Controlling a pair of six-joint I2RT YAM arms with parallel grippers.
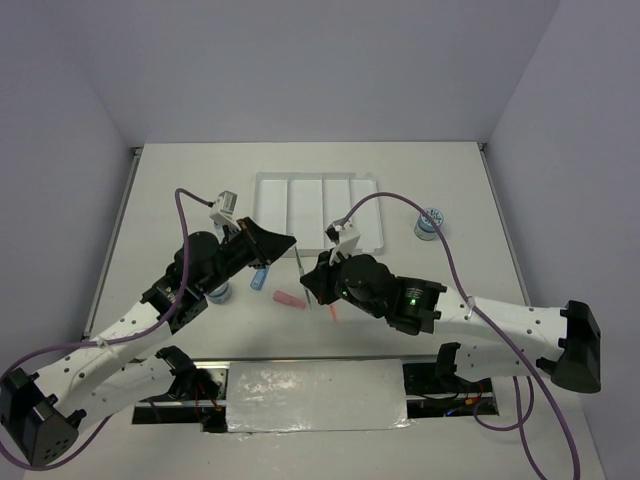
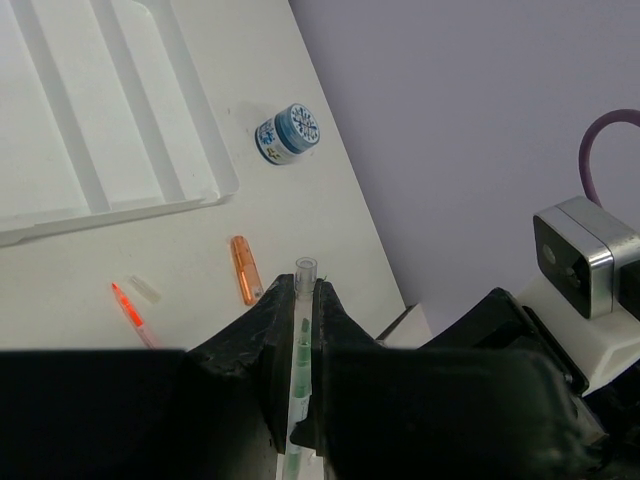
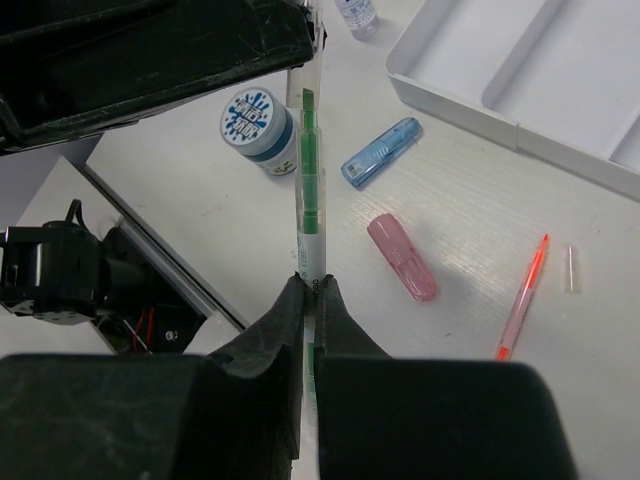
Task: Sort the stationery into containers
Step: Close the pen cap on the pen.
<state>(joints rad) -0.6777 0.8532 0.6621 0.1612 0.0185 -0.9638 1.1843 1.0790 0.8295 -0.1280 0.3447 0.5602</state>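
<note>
While the left gripper [image 2: 303, 300] was clamped on one end of the green pen [image 3: 308, 170], the right gripper [image 3: 310, 295] was clamped near the pen's middle. The pen was held between them, near of the white tray [image 1: 305, 205]. A blue stick [image 3: 380, 153], pink stick [image 3: 402, 257] and orange pen [image 3: 522, 300] lay on the table nearby.

We noted a white table [image 1: 420, 175] boxed in by plain pale-lilac walls [image 1: 310, 60] on three sides. Light was even, shadows soft.
</note>
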